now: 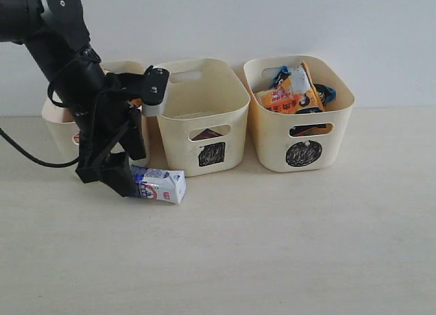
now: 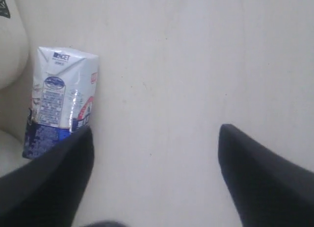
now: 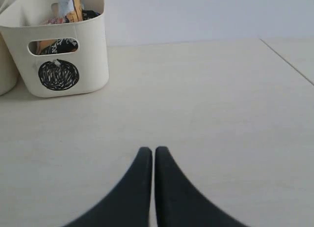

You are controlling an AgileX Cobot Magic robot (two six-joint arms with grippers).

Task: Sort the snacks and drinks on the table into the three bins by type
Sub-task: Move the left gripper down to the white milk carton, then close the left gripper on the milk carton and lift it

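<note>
Lying flat on the table [image 1: 286,260] near the square-marked bin [image 1: 235,124], the blue-white carton [image 1: 162,185] sits outside the left gripper's [image 2: 156,131] spread fingers, beside one fingertip, its long axis roughly along that finger. The right gripper [image 3: 154,152], pressed together, is well apart.

Left arm [image 1: 65,63] angled down low, left fingers [image 2: 54,183] spread wide (both black), right fingers [image 3: 140,187] pressed together

The exterior view faces the three bins [image 1: 178,141] head-on from well above the worktop [image 1: 272,260]. The left wrist view looks steeply down, close on the blue-white carton [image 2: 59,94]. The right wrist view looks low across at the circle bin [image 3: 92,45]; the exterior view shows both too.
</note>
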